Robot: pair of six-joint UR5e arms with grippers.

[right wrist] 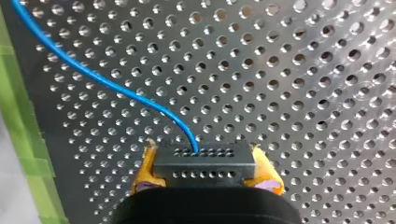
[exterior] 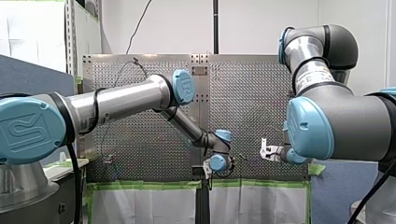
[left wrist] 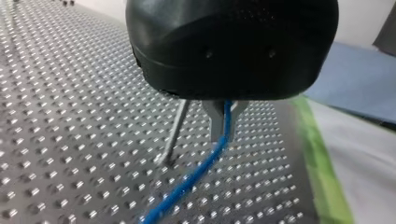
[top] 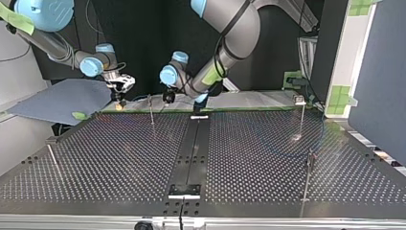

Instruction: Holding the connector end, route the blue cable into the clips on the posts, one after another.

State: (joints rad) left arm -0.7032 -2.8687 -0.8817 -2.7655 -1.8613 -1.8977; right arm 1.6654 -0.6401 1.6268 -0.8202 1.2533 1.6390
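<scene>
Top view, left to right. Your right gripper (right wrist: 203, 154): yellow pads clamped on the connector (right wrist: 205, 170), at the table (top: 268, 143)'s far, green-taped edge. Post (top: 151, 110): just beside it, your left gripper (left wrist: 223, 126), fingers narrow, pinching the blue cable (left wrist: 187, 182).

Our right gripper (top: 119, 101) hangs at the table's (top: 119, 158) far edge; a thin post (top: 151, 110) stands between its jaws and our left gripper (top: 168, 97).
</scene>
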